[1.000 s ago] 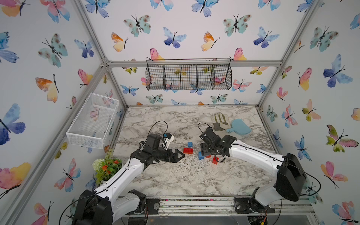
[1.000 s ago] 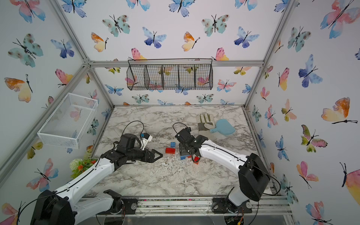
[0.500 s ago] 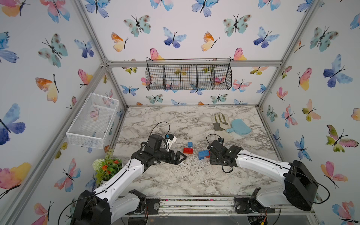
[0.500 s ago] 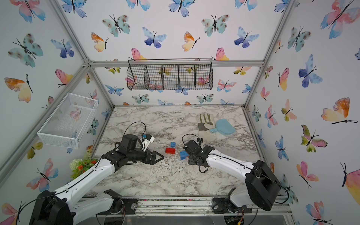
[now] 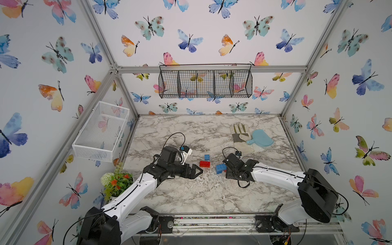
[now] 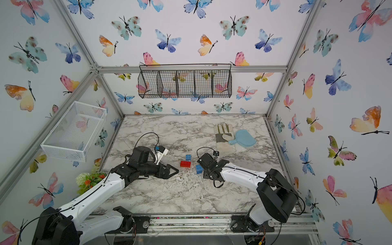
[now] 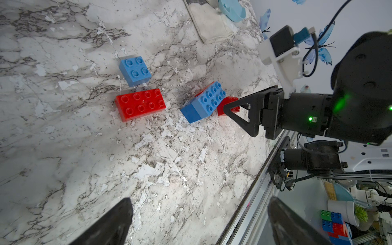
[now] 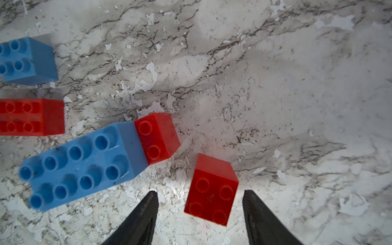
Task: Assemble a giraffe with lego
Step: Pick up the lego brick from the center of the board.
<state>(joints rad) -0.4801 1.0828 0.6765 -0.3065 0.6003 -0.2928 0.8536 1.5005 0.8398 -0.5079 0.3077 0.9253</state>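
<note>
Pick-up stage of the giraffe build, with no figure yet assembled. Chunky studded plastic bricks lie loose about the middle of the marble-patterned bench (image 5: 191, 197): a small square blue brick (image 7: 134, 71), a long red brick (image 7: 141, 105) just beside it on the side of the front edge, a long blue brick (image 7: 203, 101) farther toward the right edge, and two small square red bricks. One small red brick (image 8: 157, 137) sits at the end of the long blue brick, partly beneath it. The other small red brick (image 8: 212, 188) stands apart, studs up. The right gripper (image 8: 200, 192) stands low over this free brick with a finger on either side. Both fingers (image 8: 146, 212) are clear of the brick's walls, so the claw is released and grasps nothing. The left gripper (image 7: 200, 199) hovers near the long red brick, spread wide and empty.

Judged step: taking the free red brick, probably as a leg. The next move calls for closing squarely on its two flat side walls, then lifting without nudging the long blue brick, which appears tilted.

Obscured: in both top views the right wrist largely covers the two small red bricks and the fingertips. Whether the long blue brick is pressed onto the red brick under it, or only leans there, cannot be told. Only five bricks can be counted; a sixth may lie beneath the long blue brick.
</note>
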